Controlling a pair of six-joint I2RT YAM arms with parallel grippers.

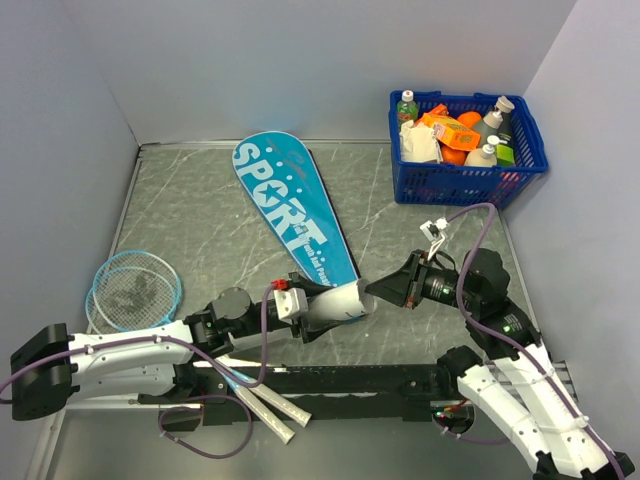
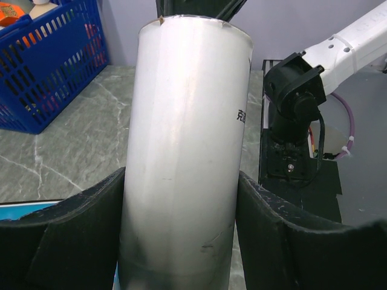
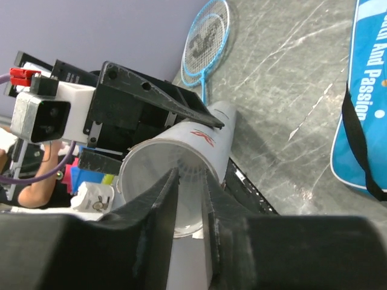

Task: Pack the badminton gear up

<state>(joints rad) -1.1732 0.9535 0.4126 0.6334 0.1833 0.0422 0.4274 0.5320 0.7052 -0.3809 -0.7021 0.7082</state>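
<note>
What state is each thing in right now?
white tube, open-ended, held off the table
left gripper, shut on the white tube
right gripper, fingertips at the tube's mouth; grip unclear
rackets, stacked flat on the table, unpacked
bag, flat on the table
basket, upright, filled with groceries

Grey table [image 1: 400, 250]: bag [image 1: 290, 210], rackets [image 1: 130, 290], basket [image 1: 450, 185]

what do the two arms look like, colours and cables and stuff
The left arm and right arm have white shells with black joints and looping purple cables. The end effector fingers are black; the left wrist carries a red connector.
</note>
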